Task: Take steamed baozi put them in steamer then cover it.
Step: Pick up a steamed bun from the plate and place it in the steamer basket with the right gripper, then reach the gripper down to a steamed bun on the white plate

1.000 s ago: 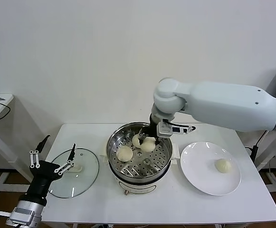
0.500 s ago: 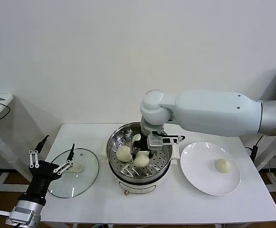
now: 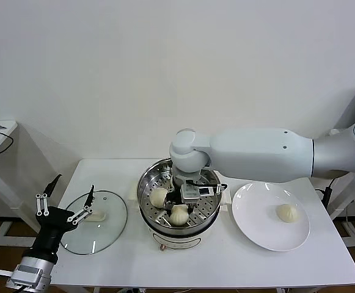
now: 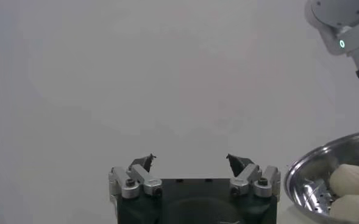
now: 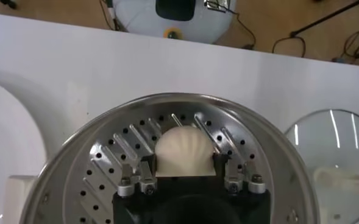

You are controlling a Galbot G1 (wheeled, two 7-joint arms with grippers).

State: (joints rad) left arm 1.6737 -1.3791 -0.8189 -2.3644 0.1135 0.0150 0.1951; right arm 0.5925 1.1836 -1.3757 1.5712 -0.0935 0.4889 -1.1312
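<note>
Three steamed baozi (image 3: 178,215) sit in the steamer (image 3: 148,185); a fourth waits on the white plate (image 3: 259,235) at right. Right gripper (image 5: 184,168) fingers clamp the near bun against the perforated tray. Lifting before they part could drag it out. Left gripper (image 4: 191,163), fingers apart, hovers over the glass lid (image 3: 113,226) on the surface (image 3: 226,262).

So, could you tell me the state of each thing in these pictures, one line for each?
Steamer: uncovered, buns on its perforated tray.
Glass lid: off, lying flat on the table.
Plate: holds one baozi.
Right gripper: inside the steamer, fingers around a baozi resting on the tray.
Left gripper: open, empty, hovering near the lid.
</note>
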